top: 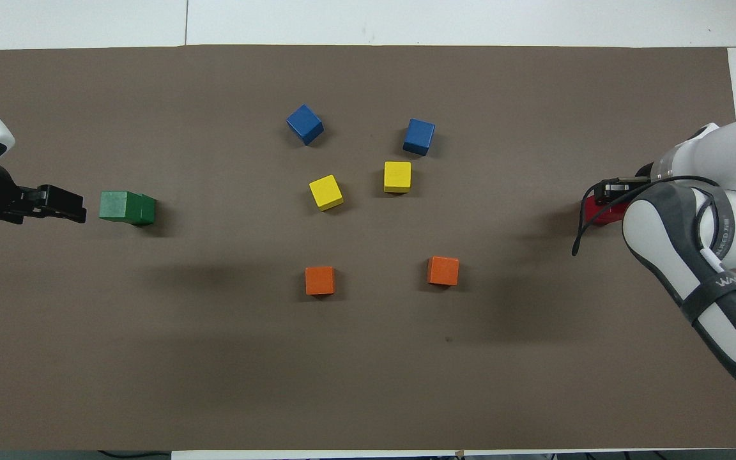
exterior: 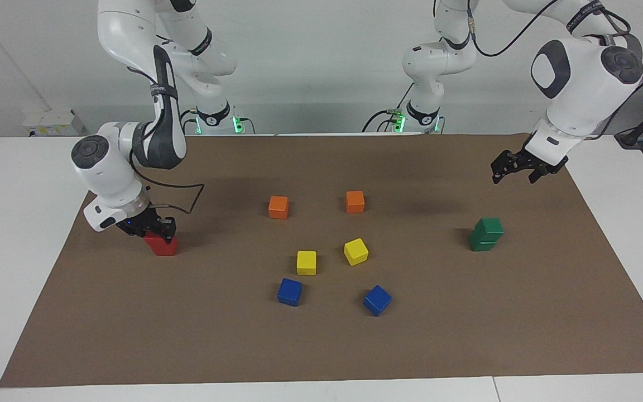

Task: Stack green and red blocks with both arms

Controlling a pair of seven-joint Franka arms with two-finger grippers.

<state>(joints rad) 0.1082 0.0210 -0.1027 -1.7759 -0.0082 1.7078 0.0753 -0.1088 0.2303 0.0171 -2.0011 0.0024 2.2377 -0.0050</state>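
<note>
Facing view: orange cubes (exterior: 278,206), yellow cubes (exterior: 306,262), blue cubes (exterior: 289,291) between stacks.

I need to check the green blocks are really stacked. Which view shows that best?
The facing view: the green stack shows as two cubes, the upper one slightly offset on the lower. The overhead view shows mainly the top cube, hiding the tiers.

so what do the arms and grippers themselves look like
Both arms, right arm and left arm, are glossy white rounded shells with dark grey joint caps and bands, with black cables. The right gripper and left gripper are small, black and two-fingered.
</note>
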